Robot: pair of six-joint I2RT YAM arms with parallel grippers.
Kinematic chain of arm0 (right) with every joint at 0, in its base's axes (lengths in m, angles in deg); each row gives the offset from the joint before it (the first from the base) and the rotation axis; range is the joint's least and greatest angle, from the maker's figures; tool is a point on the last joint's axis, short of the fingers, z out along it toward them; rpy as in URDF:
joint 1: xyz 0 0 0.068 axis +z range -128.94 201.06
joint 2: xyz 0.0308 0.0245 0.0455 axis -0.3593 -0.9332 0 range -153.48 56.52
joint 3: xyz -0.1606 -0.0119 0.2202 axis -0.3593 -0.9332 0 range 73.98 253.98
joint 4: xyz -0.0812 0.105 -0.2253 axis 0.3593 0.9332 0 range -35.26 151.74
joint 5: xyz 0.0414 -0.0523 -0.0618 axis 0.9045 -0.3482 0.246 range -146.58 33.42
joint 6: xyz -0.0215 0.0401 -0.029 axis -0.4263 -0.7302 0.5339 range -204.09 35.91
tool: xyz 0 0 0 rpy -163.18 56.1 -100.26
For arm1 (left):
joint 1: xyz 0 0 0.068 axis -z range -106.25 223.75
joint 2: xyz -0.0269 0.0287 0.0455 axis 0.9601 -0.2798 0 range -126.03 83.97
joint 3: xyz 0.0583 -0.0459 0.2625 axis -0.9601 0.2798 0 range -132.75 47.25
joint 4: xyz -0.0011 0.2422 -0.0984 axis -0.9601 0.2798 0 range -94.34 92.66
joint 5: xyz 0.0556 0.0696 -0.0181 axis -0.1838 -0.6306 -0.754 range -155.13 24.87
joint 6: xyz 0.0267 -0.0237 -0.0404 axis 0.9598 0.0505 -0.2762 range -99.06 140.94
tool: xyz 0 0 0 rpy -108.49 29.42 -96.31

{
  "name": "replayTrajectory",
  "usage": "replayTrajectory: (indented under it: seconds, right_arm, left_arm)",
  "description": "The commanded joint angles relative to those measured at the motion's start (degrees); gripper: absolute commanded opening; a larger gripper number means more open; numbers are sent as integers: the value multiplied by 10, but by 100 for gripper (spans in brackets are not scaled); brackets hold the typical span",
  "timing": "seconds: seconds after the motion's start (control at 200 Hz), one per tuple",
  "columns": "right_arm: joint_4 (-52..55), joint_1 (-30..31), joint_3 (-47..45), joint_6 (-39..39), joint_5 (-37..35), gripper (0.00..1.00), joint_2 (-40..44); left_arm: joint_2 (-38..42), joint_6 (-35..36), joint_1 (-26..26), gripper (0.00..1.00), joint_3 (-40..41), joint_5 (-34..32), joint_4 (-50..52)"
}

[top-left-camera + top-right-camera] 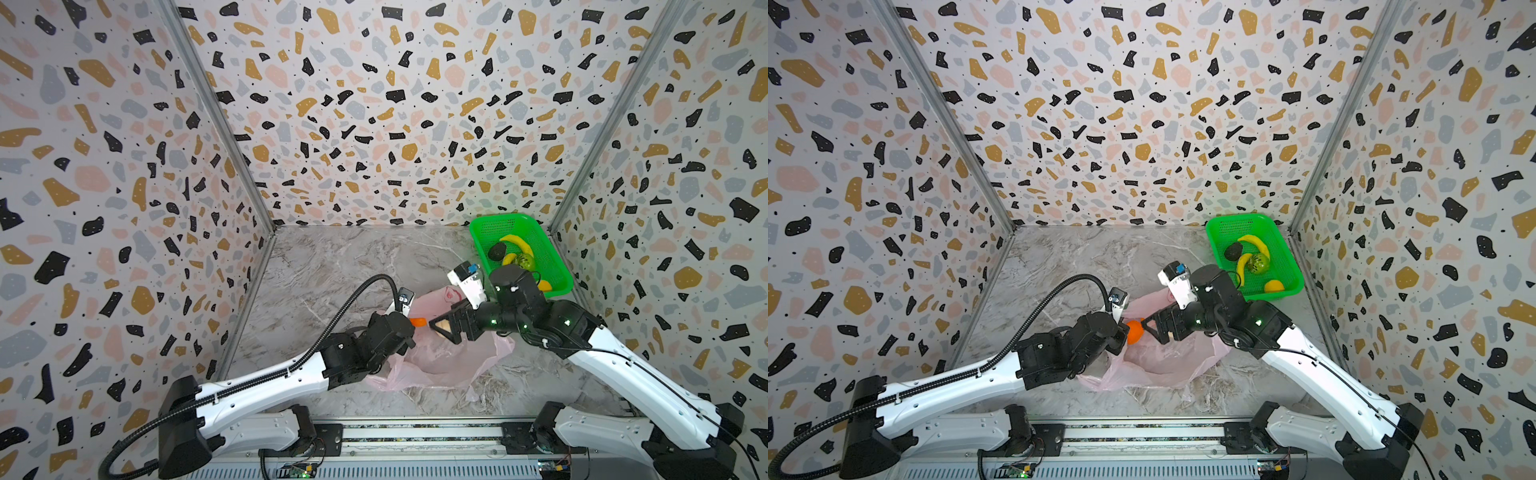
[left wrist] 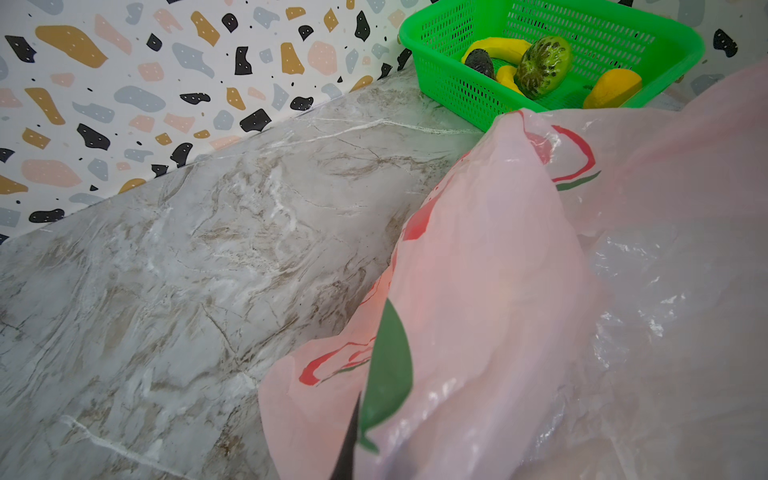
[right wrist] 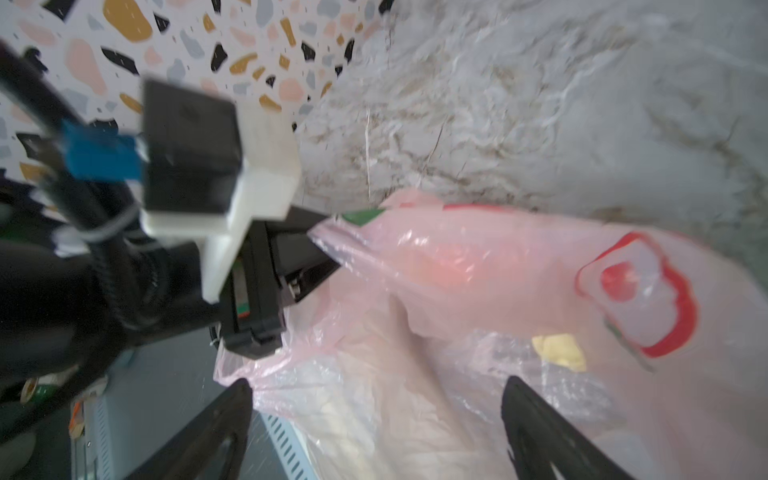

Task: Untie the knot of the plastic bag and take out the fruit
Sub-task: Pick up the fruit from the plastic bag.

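In both top views the plastic bag (image 1: 440, 361) lies crumpled on the marble worktop (image 1: 340, 266) between the two arms. The left pincer (image 1: 1124, 332) is at the bag's left edge, its tips hidden under its own body. The right pincer (image 1: 1148, 327) faces it, with an orange fruit (image 1: 1134, 331) between them, just beside the right tips. A green basket (image 1: 498, 220) near the far right corner holds a blackish avocado (image 1: 496, 251) and a banana (image 1: 517, 243).

In the left wrist view, pink film hangs close against the lens, so the grip itself is hidden.

In the right wrist view, the left pincer (image 3: 320, 245) is clamped tight on a pinch of the bag's film, which is drawn into a taut ridge. The right pincer's fingers (image 3: 224, 424) stand wide apart over the bag with nothing between them. An orange glow and a pale yellow piece (image 3: 559, 351) show through the plastic.
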Motion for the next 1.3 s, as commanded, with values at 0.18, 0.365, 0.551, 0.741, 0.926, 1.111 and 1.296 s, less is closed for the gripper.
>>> replayTrajectory:
  seconds: [0.18,0.365,0.551,0.741,0.926,1.111,1.296]
  right_arm:
    - [-80,67,-100,-66,-95,92,-18]
    - [-128,75,-157,-84,-171,93,-46]
    - [-207,71,-214,-83,-237,100,-75]
    - [-277,37,-253,-75,-272,100,-98]
    - [-341,-9,-274,-51,-267,100,-127]
    - [-383,-30,-275,-38,-265,100,-170]
    - [-409,-44,-270,-28,-262,100,-208]
  left_arm:
    - [7,5,3,0,-15,-7,-3]
    - [14,3,3,0,-6,2,-13]
    - [18,10,4,0,12,23,-37]
    - [18,7,5,0,20,26,-40]
    - [8,9,6,0,19,32,-44]
    - [-1,15,6,0,14,33,-45]
    - [-3,14,6,0,15,37,-47]
